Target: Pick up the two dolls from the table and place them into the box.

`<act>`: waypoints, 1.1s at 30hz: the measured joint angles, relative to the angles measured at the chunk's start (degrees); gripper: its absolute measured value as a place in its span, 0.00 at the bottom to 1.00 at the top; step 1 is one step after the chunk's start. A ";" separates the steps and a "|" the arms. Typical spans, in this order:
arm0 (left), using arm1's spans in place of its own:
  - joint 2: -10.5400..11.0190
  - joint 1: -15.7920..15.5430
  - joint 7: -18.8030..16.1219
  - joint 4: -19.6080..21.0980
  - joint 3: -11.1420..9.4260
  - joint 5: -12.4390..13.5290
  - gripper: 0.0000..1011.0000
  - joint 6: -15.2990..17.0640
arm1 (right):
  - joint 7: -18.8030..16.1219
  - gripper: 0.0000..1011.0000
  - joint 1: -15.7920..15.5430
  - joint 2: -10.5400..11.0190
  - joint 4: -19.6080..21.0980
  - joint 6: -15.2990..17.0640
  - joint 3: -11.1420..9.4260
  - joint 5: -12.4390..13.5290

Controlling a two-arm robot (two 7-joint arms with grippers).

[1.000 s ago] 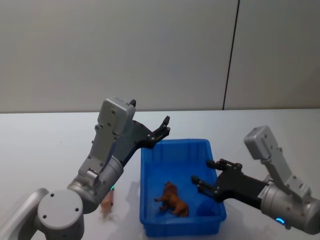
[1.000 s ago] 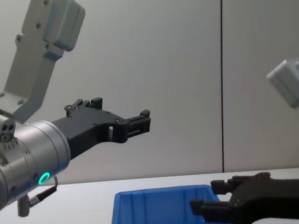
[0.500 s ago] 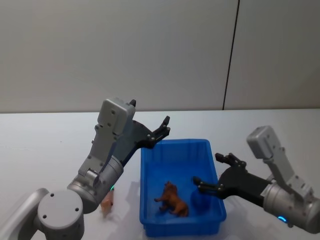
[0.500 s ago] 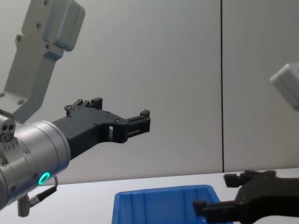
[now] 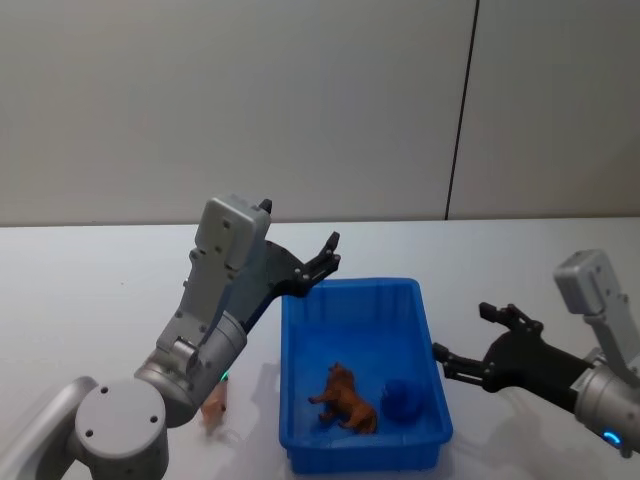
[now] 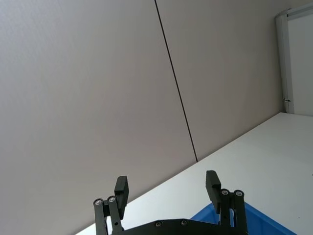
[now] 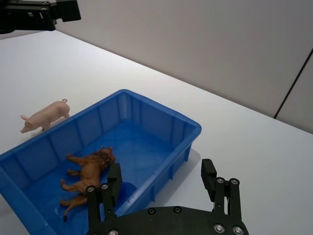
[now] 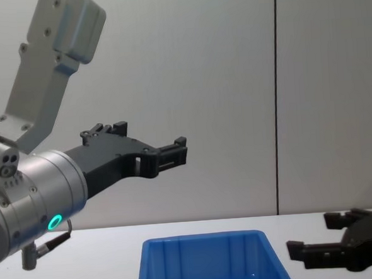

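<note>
The blue box (image 5: pixel 350 300) stands on the white table (image 5: pixel 90 280). A brown lion doll (image 5: pixel 346 399) lies inside it, also seen in the right wrist view (image 7: pixel 87 173). A pink pig doll (image 7: pixel 45 115) stands on the table just outside the box's left wall; the left arm half hides it in the head view (image 5: pixel 215 406). My left gripper (image 5: pixel 325 258) hangs open and empty high over the box's far left corner. My right gripper (image 5: pixel 478 345) is open and empty, low beside the box's right wall, outside it.
A small dark blue rounded thing (image 5: pixel 403 400) lies in the box next to the lion. The left forearm (image 5: pixel 215 320) slants over the table left of the box. Bare tabletop spreads to the right and behind the box, with a grey wall beyond.
My right gripper has drawn back to the right, from over the inside of the box to beside its right wall, opening wider. The left arm, the lion and the pig have not moved.
</note>
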State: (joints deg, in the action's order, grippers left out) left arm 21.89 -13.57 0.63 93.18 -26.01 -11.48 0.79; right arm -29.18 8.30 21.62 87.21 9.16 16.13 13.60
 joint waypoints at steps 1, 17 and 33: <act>0.00 0.02 -0.01 0.00 0.00 0.00 0.99 0.02 | 0.09 0.99 -0.13 0.26 -0.02 -0.05 -0.21 0.30; 1.69 3.62 -4.53 2.90 0.10 -1.32 0.99 4.75 | 0.55 0.99 -0.77 1.69 -0.12 -0.31 -1.41 1.93; 5.81 12.18 -12.65 6.97 -0.12 -6.76 0.99 7.91 | 0.66 0.99 -0.92 2.08 -0.17 -0.38 -1.73 2.38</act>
State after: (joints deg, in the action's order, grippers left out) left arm 27.70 -1.39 -12.02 100.14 -26.13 -18.24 8.70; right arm -28.53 7.38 23.70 87.04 8.78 14.40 15.98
